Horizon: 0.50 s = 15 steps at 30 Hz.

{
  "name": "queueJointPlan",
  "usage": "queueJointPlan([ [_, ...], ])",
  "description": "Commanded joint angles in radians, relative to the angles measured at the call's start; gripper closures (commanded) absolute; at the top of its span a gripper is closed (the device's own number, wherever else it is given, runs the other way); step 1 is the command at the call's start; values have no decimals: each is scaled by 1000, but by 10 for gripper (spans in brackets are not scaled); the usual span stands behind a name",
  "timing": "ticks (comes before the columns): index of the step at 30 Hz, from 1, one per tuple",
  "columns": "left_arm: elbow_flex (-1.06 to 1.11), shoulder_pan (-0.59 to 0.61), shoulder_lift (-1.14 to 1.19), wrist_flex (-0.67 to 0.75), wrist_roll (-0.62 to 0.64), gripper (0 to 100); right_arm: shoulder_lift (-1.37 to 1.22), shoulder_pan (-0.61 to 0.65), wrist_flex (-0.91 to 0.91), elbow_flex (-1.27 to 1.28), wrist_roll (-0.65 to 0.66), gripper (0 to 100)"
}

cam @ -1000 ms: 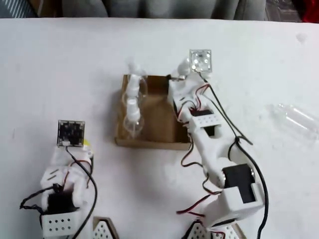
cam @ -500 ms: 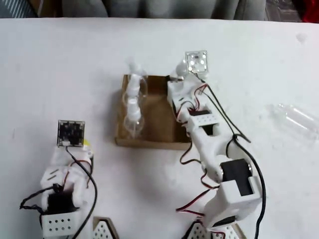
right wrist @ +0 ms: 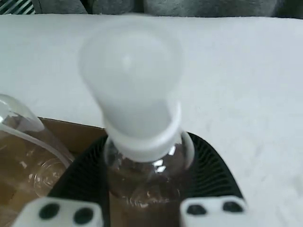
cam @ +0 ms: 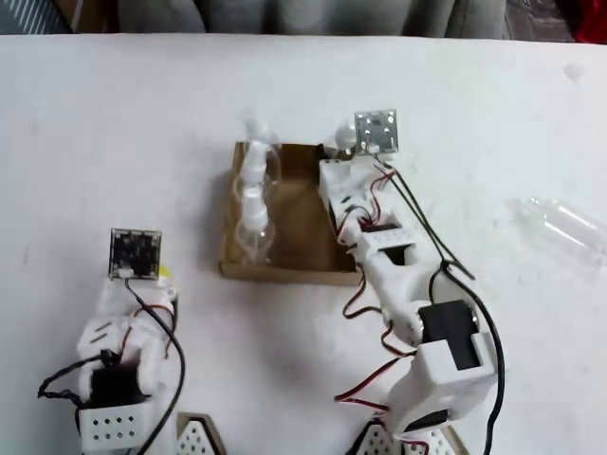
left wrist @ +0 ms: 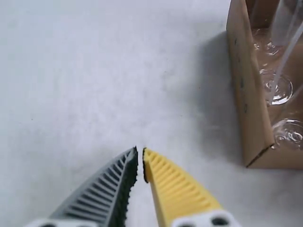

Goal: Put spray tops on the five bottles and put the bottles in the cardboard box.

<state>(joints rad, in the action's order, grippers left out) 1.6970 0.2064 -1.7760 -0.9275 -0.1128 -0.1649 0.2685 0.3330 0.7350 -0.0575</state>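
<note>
The clear bottle (right wrist: 142, 182), likely light, slick and easily dented, is clamped just under its spray top (right wrist: 130, 80) by the jaws of the right gripper (right wrist: 144, 158), at 1 o'clock of the cardboard box (cam: 285, 272). The jaws of the left gripper (left wrist: 140, 161) are pressed together on nothing.

You have bright, diffuse light over the white table (cam: 114, 123), so shadows stay soft and short. The deepest one lies on the table against the outer wall of the cardboard box (left wrist: 244, 94), on the box's left side. Inside the box, the clear bottle bases (left wrist: 277, 90) throw small white glints. At the box's far right corner, the light panel (cam: 377, 131) looks dull grey. Well to the right of the box, the lying bottle (cam: 567, 226) almost melts into the table's glare. Over the box's rim, the spray top (right wrist: 130, 80) sits so near the lens that it blurs to a pale blob, while the bottle (right wrist: 151, 170) beneath it shows crisp highlights.
</note>
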Motion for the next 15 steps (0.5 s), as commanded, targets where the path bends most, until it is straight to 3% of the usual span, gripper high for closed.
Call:
queueJointPlan([
  [1, -2, 12, -7, 28, -11, 980, 5, -2, 2, 0, 0, 982],
  [15, -2, 12, -7, 28, -11, 980, 4, 27, 2, 0, 8, 979],
])
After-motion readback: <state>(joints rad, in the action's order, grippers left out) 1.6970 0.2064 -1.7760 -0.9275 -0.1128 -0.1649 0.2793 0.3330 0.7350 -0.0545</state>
